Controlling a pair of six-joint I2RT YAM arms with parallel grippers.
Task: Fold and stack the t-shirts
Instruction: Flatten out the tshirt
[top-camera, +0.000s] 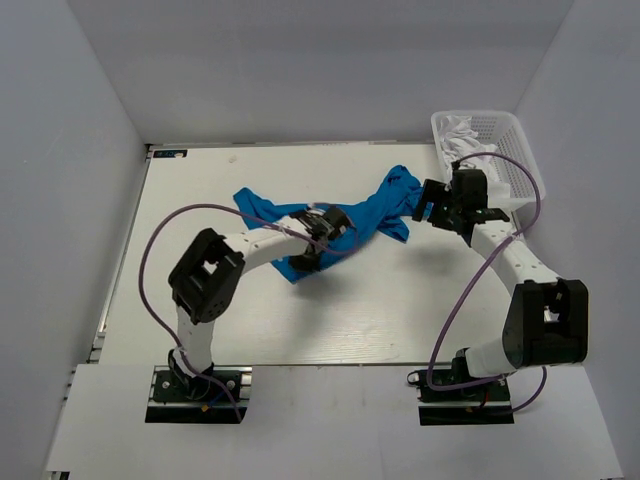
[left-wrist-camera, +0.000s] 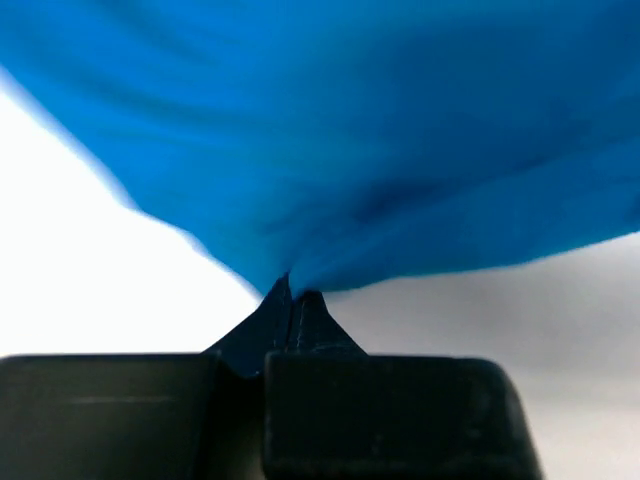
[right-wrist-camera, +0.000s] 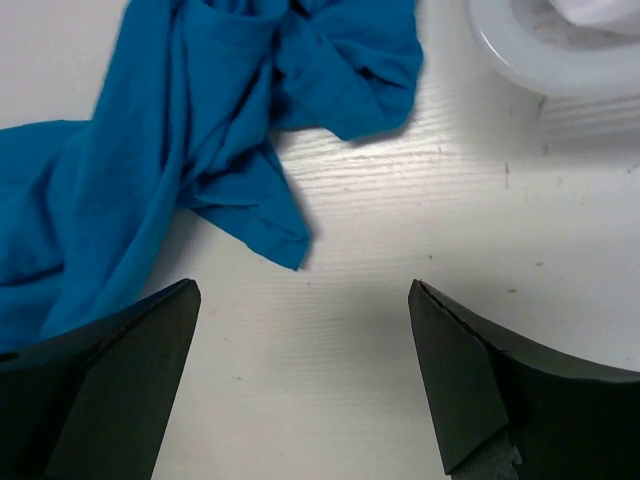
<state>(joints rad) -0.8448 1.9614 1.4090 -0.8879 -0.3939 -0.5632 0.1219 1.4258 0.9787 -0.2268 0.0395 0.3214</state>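
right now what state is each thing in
blue t-shirt: unfolded, bunched, pinched at a corner
left gripper: shut on the blue t-shirt
right gripper: open, empty, beside the shirt's end
basket: upright, holding white cloth
white cloth: crumpled, unfolded

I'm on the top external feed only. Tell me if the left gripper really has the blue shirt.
Observer: Yes; left wrist view shows the left gripper shut on a pinch of the blue t-shirt.
Operator: Report the right gripper.
Observer: The right gripper is open, holding nothing, only table between its fingers.
Operator: Nearest cloth to it.
Observer: A flat corner of the t-shirt lies just ahead of the gap.
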